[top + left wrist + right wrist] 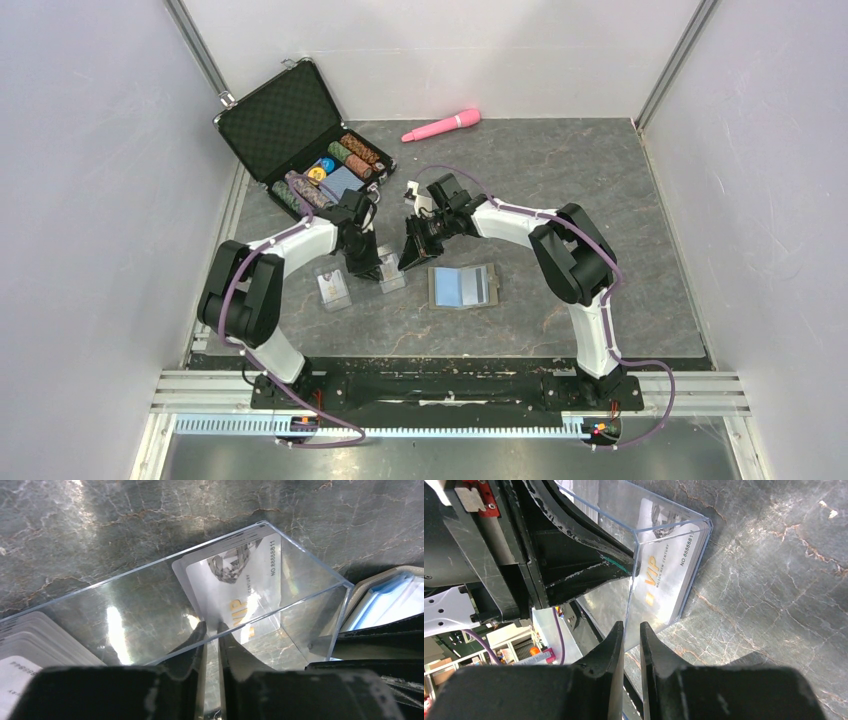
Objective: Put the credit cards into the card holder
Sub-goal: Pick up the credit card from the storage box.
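Observation:
A pale credit card [240,575] with gold VIP lettering stands inside a clear plastic box [310,600]; it also shows in the right wrist view [669,575]. My left gripper [211,625] reaches into the box and is shut on the card's lower edge. My right gripper [629,626] is shut on the clear box's side wall [659,510]. In the top view both grippers, left [365,262] and right [410,256], meet at this box [391,277]. The khaki card holder [463,287] lies open to its right, blue lining up, and shows in the left wrist view [395,592].
A second clear box [333,290] with more pale cards [30,640] lies left of the first. An open black case with poker chips [300,135] stands at the back left. A pink cylinder [441,124] lies at the back. Walls enclose the table.

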`<state>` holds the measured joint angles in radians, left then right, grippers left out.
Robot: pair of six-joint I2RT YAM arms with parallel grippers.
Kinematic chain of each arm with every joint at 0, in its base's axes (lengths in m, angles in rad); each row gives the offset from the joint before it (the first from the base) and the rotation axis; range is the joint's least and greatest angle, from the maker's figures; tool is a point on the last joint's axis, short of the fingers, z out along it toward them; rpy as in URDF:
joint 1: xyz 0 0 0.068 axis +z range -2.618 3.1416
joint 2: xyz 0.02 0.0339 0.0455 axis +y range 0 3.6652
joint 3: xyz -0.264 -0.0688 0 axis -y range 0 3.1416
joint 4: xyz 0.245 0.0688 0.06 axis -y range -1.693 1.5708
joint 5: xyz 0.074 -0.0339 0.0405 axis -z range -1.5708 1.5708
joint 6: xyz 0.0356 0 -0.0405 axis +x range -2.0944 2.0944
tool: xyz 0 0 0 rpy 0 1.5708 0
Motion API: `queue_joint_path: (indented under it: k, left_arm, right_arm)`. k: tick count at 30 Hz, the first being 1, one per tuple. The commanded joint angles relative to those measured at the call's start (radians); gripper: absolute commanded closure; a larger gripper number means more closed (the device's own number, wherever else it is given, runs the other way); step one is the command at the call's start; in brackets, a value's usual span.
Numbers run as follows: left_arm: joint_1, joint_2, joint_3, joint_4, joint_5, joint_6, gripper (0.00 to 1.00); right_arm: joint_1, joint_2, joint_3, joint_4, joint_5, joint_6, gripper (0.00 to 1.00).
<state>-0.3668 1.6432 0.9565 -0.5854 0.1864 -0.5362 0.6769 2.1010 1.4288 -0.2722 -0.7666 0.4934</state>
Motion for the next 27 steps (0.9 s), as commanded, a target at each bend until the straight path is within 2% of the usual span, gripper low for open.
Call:
queue_joint_path:
  k: [1,5,11,27]
  left_arm:
    - [-0.003,0.013,0.051,-0.012,-0.03,0.045,0.86]
    - [-0.005,0.018,0.057,-0.02,-0.038,0.056,0.88]
    - [-0.02,0.026,0.083,-0.03,-0.035,0.062,0.97]
    - [-0.06,-0.007,0.167,-0.05,0.001,0.053,0.97]
  right_arm:
    - [0.027,0.0,-0.019,-0.032,-0.027,-0.032,0.87]
    - [0.027,0.0,-0.019,-0.033,-0.027,-0.032,0.87]
    - [0.027,0.002,-0.014,-0.032,-0.027,-0.03,0.88]
    - [0.027,0.003,-0.018,-0.033,-0.027,-0.031,0.88]
